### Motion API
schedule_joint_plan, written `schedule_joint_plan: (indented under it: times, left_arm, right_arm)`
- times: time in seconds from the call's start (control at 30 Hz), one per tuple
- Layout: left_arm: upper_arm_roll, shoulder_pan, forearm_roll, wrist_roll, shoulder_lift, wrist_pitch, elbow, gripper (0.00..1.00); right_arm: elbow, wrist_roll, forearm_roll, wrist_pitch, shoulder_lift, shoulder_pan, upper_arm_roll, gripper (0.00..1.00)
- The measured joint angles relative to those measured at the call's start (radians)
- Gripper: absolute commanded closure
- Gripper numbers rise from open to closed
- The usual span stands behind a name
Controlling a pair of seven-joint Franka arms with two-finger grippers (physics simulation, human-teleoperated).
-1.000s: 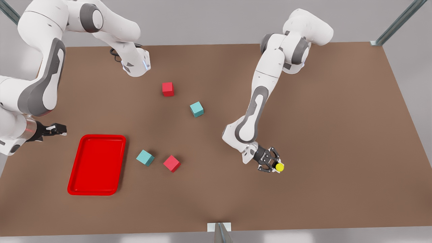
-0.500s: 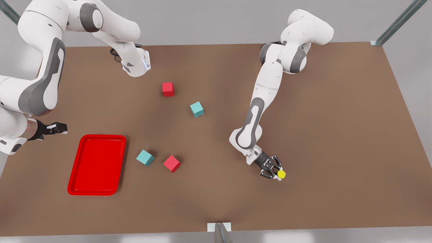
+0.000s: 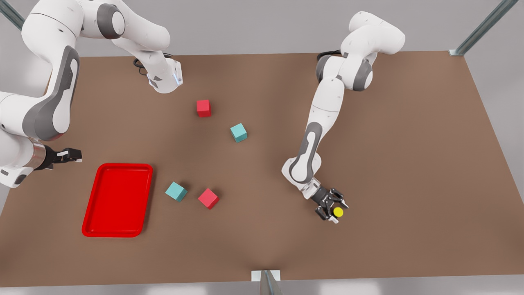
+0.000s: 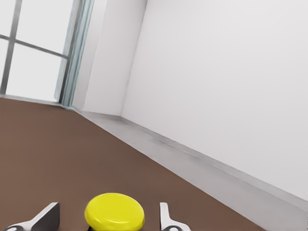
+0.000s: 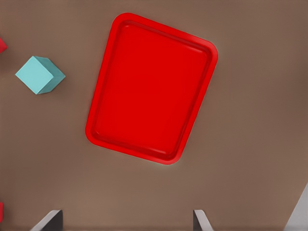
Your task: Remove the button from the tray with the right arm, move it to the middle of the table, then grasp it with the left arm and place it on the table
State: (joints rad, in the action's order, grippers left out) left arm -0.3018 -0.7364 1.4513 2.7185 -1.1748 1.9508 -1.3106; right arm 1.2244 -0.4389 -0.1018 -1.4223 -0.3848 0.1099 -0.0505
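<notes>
Front view, left to right:
Right gripper [image 3: 73, 155]: parked above the empty tray [image 3: 91, 213], fingers spread.
Cubes: untouched mid-table.
Left gripper [image 3: 336, 209]: lowered since a second ago, fingers now parted beside the button [image 3: 338, 212].
Meaning: button looks set on the table [image 3: 409, 164]; placement likely done.

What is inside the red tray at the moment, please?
Nothing: the tray shows bare red floor. The right pincer hangs open above it. The button sits between the left pincer's open fingers.

Button [image 4: 114, 211] body cut off below
</notes>
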Motion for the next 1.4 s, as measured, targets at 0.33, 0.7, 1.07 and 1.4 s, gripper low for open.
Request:
schedule_joint_plan:
  times: [0.33,0.7,1.07,1.4]
  left_arm:
    - [-0.005,-0.004,0.006,0.062,0.015,0.013,0.0,0.0]
    - [-0.035,-0.037,-0.009,-0.057,0.198,0.001,-0.116,0.0]
    - [-0.232,0.161,-1.548,-1.149,0.634,-0.502,0.278,0.0]
    - [0.129,0.404,-1.407,-1.894,1.167,-0.57,-0.185,0.0]
  right_arm:
    - [-0.002,0.0,0.002,0.002,0.0,0.007,0.0,0.0]
    - [-0.007,0.001,0.001,-0.001,0.0,-0.003,0.0,0.0]
    - [-0.007,0.001,0.002,-0.002,0.0,0.003,0.0,0.0]
    - [-0.009,0.001,0.001,-0.004,0.0,-0.001,0.0,0.0]
